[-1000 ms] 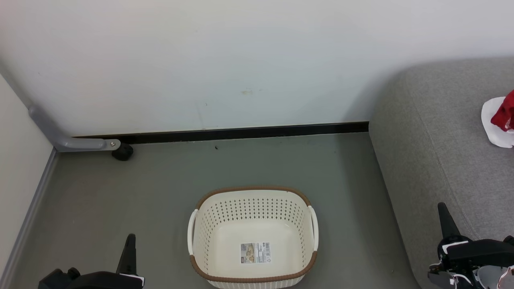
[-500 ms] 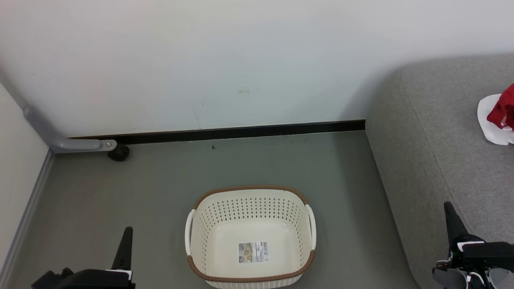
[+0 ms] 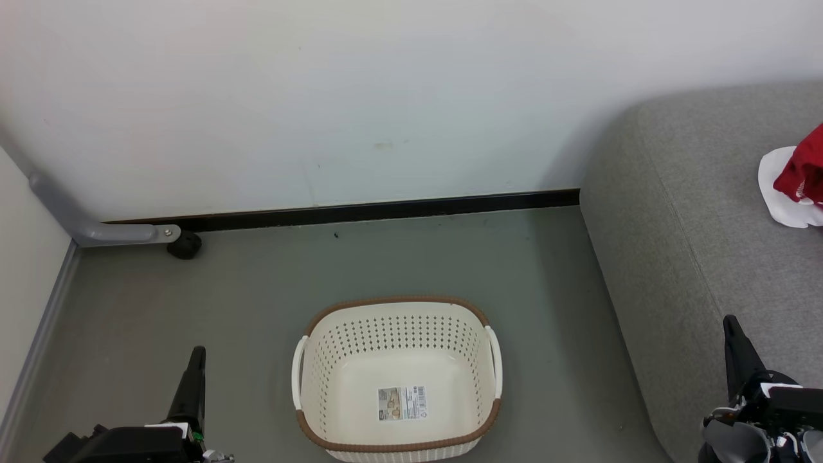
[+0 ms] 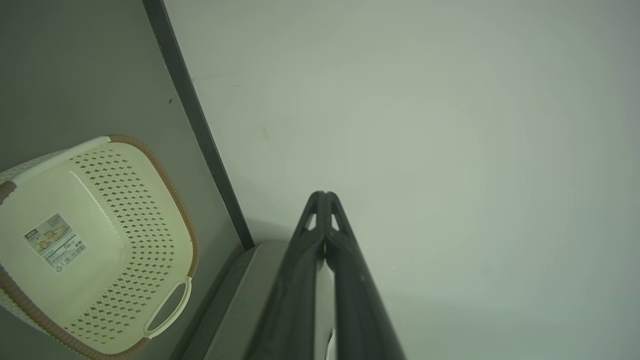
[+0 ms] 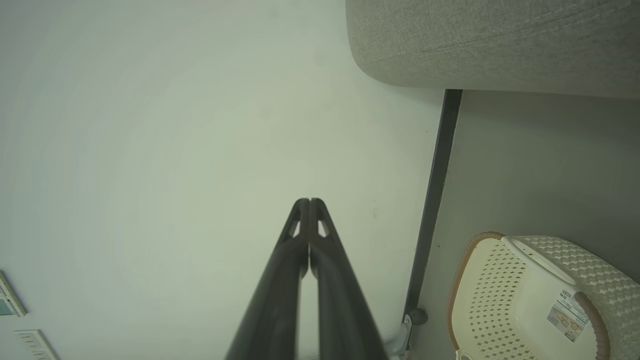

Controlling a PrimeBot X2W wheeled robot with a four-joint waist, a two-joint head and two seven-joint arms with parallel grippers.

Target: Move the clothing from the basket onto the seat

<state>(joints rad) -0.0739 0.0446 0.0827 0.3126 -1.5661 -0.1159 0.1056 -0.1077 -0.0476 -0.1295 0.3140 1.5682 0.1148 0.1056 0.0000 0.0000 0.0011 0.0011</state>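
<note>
A pale wall [image 3: 386, 96] rises behind the basket [image 3: 398, 299], and the grey floor [image 3: 257, 289] spreads under and around it. To the basket's right, a little apart, stands the seat [image 3: 707, 225], a broad light-grey cushion with a rounded corner. The basket itself is upright on the floor, its brown rim uppermost and its cream inner bottom in plain sight. The clothing [image 3: 802, 172], a bunched red piece with white fabric under it, lies on the seat well to the basket's right and farther back, cut off by the edge of the head view. A black baseboard [image 3: 386, 209] runs along the wall behind the basket. A bent grey tube [image 3: 96, 231] ending at a small black wheel [image 3: 185, 245] sits back and to the basket's left. The left gripper [image 4: 325, 196] hovers left of the basket and the right gripper [image 5: 309, 201] to its right, near the seat's front; each has its fingers pressed together on nothing. A label sticker [image 3: 401, 403] lies on the basket's bottom.
</note>
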